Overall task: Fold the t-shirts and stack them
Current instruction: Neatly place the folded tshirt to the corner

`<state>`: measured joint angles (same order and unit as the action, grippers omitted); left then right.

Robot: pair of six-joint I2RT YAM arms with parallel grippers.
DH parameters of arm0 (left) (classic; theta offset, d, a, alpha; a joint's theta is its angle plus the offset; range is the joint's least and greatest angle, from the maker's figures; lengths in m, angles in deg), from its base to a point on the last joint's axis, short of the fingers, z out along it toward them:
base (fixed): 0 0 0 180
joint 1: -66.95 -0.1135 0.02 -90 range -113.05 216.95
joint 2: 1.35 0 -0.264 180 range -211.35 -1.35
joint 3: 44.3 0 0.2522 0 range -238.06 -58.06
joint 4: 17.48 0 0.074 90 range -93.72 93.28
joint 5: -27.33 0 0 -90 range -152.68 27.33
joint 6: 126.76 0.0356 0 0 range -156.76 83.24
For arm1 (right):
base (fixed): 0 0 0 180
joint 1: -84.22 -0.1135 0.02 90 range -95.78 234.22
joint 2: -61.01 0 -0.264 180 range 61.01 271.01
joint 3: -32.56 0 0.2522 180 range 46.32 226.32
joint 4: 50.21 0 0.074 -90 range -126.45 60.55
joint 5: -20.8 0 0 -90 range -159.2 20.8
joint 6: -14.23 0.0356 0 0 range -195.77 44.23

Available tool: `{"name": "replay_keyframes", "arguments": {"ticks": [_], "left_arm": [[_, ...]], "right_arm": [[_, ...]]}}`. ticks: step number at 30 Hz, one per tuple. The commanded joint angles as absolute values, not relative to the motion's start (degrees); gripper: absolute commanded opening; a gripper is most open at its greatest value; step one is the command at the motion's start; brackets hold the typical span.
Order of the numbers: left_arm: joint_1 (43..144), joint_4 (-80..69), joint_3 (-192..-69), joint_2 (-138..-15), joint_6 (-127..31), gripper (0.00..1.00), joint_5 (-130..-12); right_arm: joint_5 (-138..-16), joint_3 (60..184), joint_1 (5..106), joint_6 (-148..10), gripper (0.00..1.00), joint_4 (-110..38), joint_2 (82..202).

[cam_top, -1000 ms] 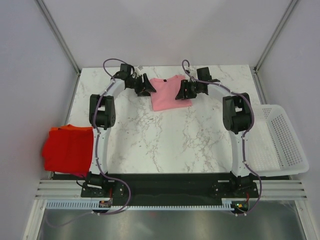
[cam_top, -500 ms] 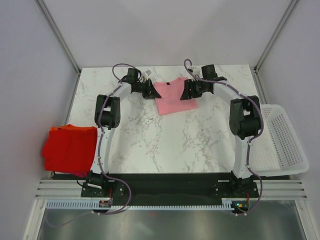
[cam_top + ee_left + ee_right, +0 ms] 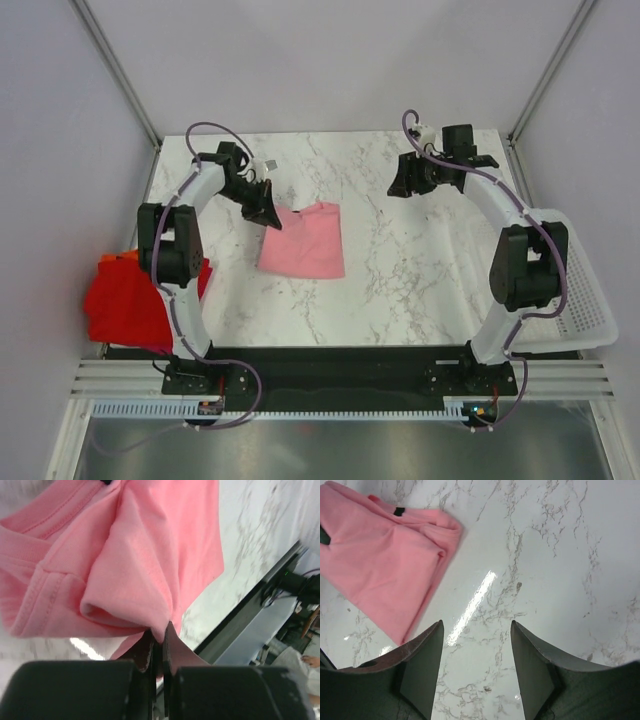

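On the marble table (image 3: 400,290) the folded pink t-shirt (image 3: 303,242) lies left of centre, its long axis running left to right with a slight lean. The left gripper (image 3: 270,213) pinches its far left corner. Half a second ago it lay farther back between both grippers; the right gripper (image 3: 403,186) now hangs spread open, well apart.

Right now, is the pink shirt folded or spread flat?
Folded. From above, the pink shirt is a compact rectangle, and the left tool pinches a doubled-over edge where the cloth layers stack.
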<state>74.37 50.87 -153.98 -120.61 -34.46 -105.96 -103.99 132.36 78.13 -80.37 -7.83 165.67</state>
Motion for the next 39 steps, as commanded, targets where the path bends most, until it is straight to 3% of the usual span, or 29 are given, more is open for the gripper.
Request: {"name": "replay_keyframes", "arguments": {"ticks": [1,14,27,39], "left_arm": [[74.1,65.3,-147.1,-113.9,-21.7,0.02,-98.0],[70.2,71.0,-127.9,-88.0,-16.1,0.02,-84.0],[60.2,79.3,-123.6,-66.1,-9.0,0.02,-73.8],[51.0,81.4,-130.2,-58.7,-1.6,0.02,-67.6]], "right_arm": [[-106.5,129.2,78.2,-83.6,0.64,-7.4,159.9],[-108.3,118.6,78.3,-83.2,0.65,-9.7,147.9],[-110.3,117.1,78.3,-80.5,0.66,-13.2,147.8],[-110.9,115.1,78.3,-80.3,0.66,-14.7,147.1]]}}
